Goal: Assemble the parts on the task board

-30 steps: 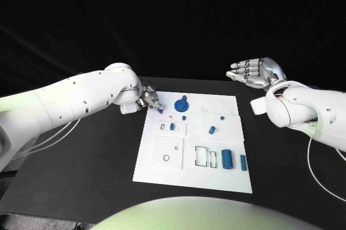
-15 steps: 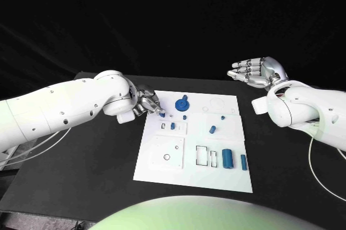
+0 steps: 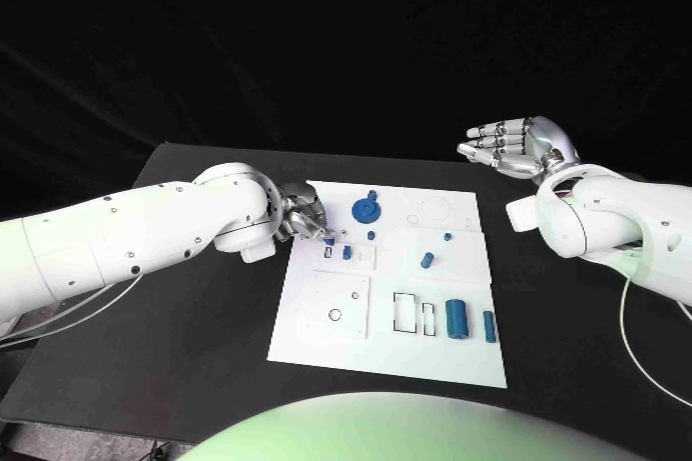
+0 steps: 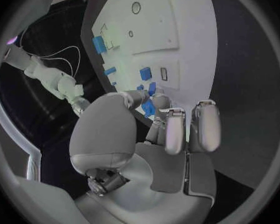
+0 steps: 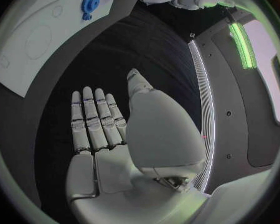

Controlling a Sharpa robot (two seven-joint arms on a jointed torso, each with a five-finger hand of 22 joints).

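Left hand [image 3: 302, 219] at the board [image 3: 329, 336] left edge.
Its fingertips pinch a blue part [image 4: 147, 108] over the board's far-left area; right hand [image 3: 515, 146] raised off-board, fingers apart, empty.

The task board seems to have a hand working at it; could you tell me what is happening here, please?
The left hand is at the left edge of the white task board, its fingers curled around a small blue part near the far-left slots. The right hand is raised off to the right of the board, fingers apart, holding nothing. Other blue parts lie loose on the board, including a blue gear at the far end and a blue cylinder nearer the robot.
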